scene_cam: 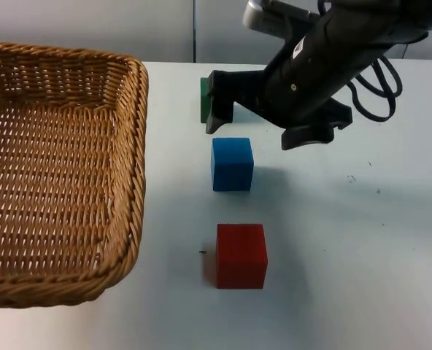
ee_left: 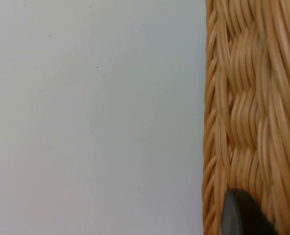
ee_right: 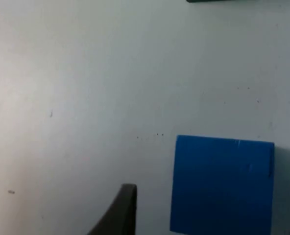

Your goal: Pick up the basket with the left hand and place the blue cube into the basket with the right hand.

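The wicker basket (scene_cam: 63, 182) looms large at the left of the top view. My left gripper's black fingertip (ee_left: 240, 215) presses against the basket's woven rim (ee_left: 248, 107), so the gripper is shut on the basket. The blue cube (scene_cam: 232, 164) rests on the white table near the middle. My right gripper (scene_cam: 260, 124) hangs open just behind and above it, one finger on each side and nothing between them. In the right wrist view the blue cube (ee_right: 222, 183) lies beside one black fingertip (ee_right: 119, 211) and apart from it.
A red cube (scene_cam: 241, 255) stands in front of the blue one. A green cube (scene_cam: 204, 98) sits behind it, partly hidden by the right gripper's finger. The grey partition wall (scene_cam: 128, 22) closes the back of the table.
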Controlling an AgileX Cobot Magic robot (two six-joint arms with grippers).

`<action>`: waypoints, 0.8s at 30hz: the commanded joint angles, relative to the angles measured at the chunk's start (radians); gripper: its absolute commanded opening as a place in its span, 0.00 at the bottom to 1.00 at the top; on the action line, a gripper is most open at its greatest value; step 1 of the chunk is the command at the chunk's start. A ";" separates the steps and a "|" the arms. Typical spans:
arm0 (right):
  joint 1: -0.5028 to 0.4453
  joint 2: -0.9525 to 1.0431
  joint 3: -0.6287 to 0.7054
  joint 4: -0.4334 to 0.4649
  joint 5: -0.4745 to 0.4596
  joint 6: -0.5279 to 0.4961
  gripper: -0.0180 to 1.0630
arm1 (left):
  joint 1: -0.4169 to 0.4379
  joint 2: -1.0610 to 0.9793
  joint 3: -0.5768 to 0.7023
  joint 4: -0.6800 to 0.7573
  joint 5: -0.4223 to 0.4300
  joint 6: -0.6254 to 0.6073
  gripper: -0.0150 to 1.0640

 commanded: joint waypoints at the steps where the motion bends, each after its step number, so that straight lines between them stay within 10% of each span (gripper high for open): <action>1: 0.004 0.016 -0.010 -0.012 -0.029 0.008 0.91 | 0.004 -0.001 0.001 -0.024 0.010 0.001 0.01; 24: 0.004 0.153 -0.174 -0.080 0.089 -0.024 0.86 | 0.004 -0.001 0.001 -0.043 0.008 0.007 0.01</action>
